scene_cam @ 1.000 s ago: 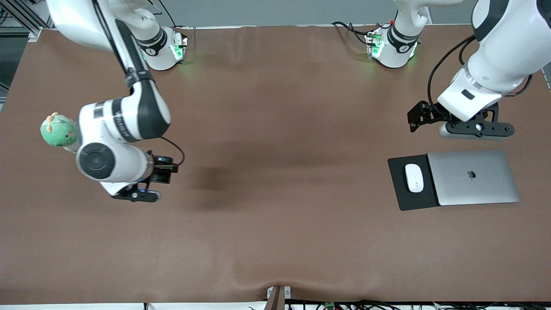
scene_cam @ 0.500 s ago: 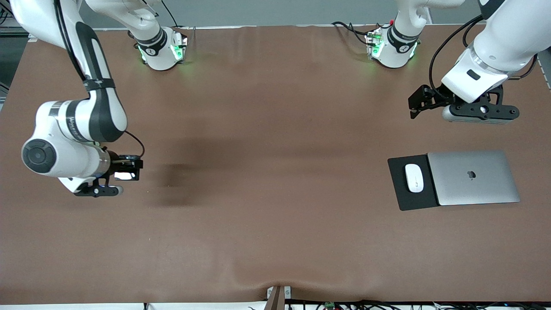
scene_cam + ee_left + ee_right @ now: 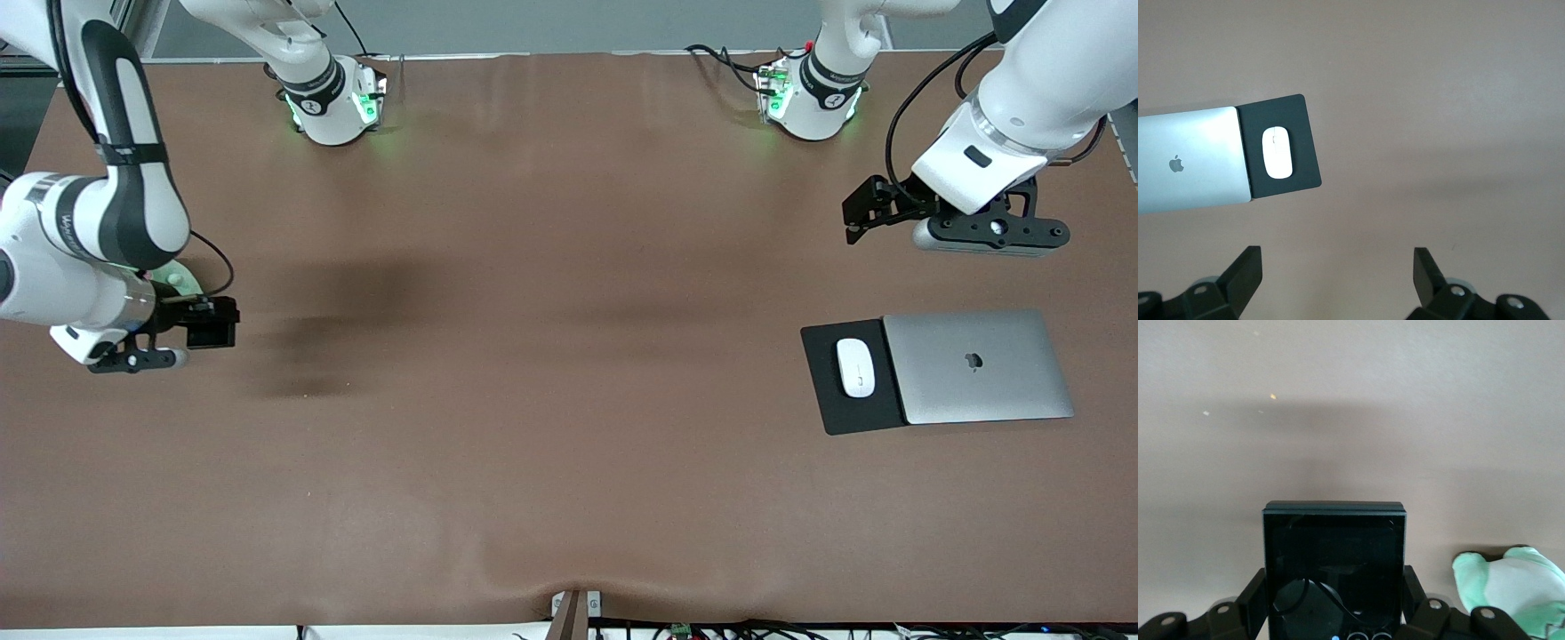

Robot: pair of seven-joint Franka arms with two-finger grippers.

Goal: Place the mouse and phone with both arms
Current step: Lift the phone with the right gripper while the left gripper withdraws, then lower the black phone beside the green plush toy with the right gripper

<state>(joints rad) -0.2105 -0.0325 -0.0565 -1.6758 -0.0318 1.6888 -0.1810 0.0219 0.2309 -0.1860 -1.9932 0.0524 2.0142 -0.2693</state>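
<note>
Front view first: the small white oval mouse (image 3: 855, 367) lies on a flat black rectangular pad (image 3: 827, 404) toward the left arm's end of the brown table (image 3: 569, 400); touching the pad's edge, closer still to that end, is a closed silver laptop (image 3: 978, 366) with a dark logo on its lid; the left gripper (image 3: 855, 222) hangs in the air over bare table, its jaws spread wide and holding nothing, and that arm waits. From the left wrist view the mouse (image 3: 1277, 152), pad (image 3: 1279, 147) and laptop (image 3: 1191, 160) all show past the two parted black fingers (image 3: 1245, 273), well apart from them. At the right arm's end of the table, the right gripper (image 3: 212, 322) is up over the table with its jaws clamped on the small black, nearly square phone (image 3: 213, 324); in the right wrist view the phone (image 3: 1335, 567) sits upright between the fingers (image 3: 1251, 600), glossy face to the camera; a soft green and white plush toy (image 3: 1511, 583) lies on the table just beside that gripper.
</note>
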